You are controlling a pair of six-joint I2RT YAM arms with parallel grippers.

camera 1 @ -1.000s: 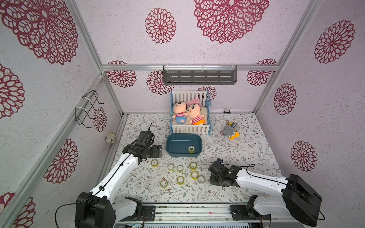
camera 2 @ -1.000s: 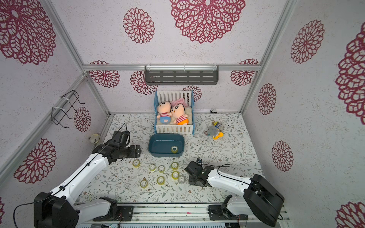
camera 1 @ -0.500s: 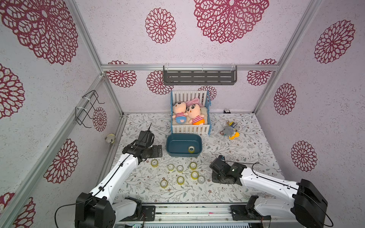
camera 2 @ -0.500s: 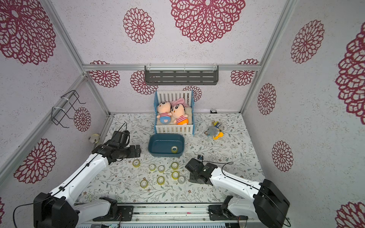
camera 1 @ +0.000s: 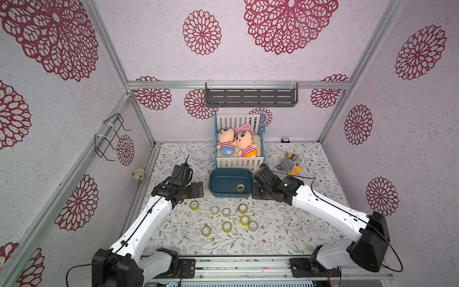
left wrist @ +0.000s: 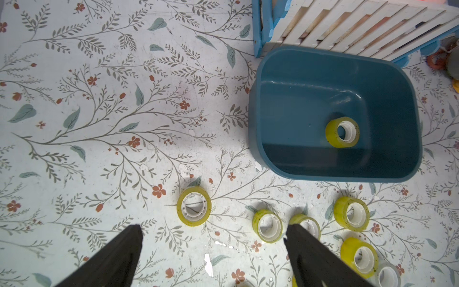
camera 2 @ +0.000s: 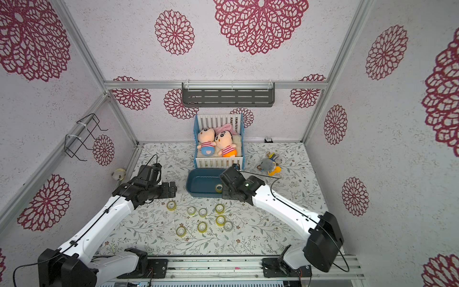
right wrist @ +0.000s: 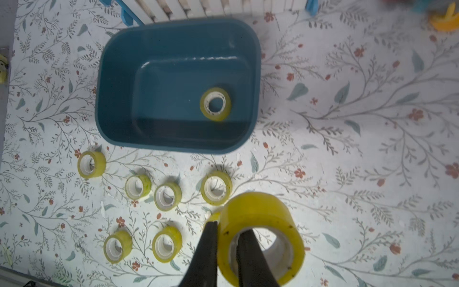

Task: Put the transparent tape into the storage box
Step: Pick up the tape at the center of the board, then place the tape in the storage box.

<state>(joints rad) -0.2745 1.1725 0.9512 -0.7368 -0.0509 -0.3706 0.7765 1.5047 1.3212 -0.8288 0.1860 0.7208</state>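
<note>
Right gripper (right wrist: 228,227): fingers pinch the wall of a tape roll (right wrist: 258,211), near storage box (right wrist: 116,82).
Left gripper (left wrist: 213,227): fingers wide, empty, near box.
Inside box: one roll (right wrist: 215,104).
Before box: loose rolls (camera 1: 194,205).

Nothing legible shows in any view. The lifted roll of transparent tape (right wrist: 258,213) and the loose rolls (right wrist: 93,169) below it carry no print that can be read, and any marks on their cores are too fine to make out. The storage box (left wrist: 255,111), at twelve o'clock from the loose rolls, bears no readable label.
</note>
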